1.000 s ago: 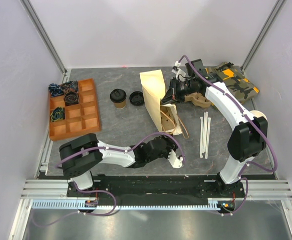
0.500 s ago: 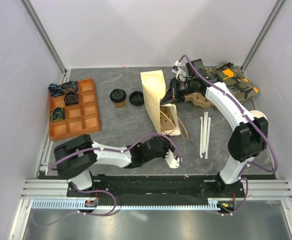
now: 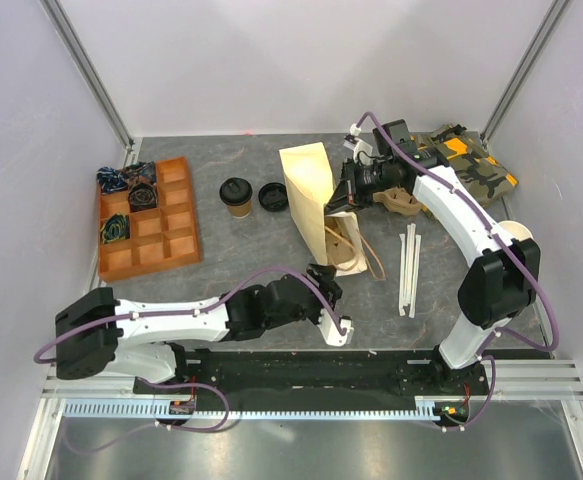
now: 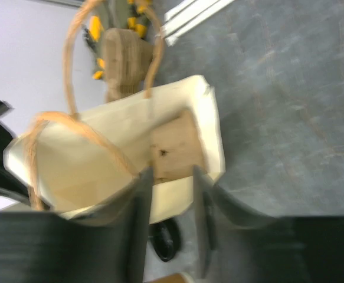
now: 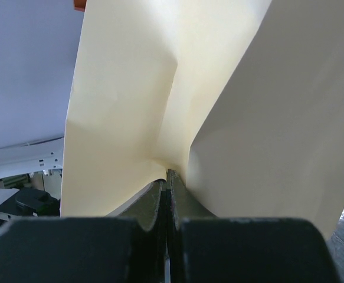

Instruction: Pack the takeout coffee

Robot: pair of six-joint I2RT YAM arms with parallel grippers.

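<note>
The takeout coffee (image 3: 236,196), a small brown cup with a black lid, stands upright at the back, left of the tan paper bag (image 3: 311,190). The bag lies with its open mouth and rope handles (image 3: 356,255) toward the near side. My right gripper (image 3: 347,190) is shut on the bag's upper edge; in the right wrist view its jaws pinch a paper fold (image 5: 169,174). My left gripper (image 3: 323,278) is open at the bag's mouth. In the left wrist view its fingers (image 4: 139,224) straddle the bag's lower rim (image 4: 177,194).
A loose black lid (image 3: 273,196) lies between the cup and the bag. An orange compartment tray (image 3: 171,240) sits at the left. A camouflage cloth (image 3: 471,160), a cardboard cup carrier and white sticks (image 3: 408,265) lie at the right.
My left arm has swung out to the left, and its gripper has moved up a little at the bag's mouth. The right gripper still holds the bag's edge.
</note>
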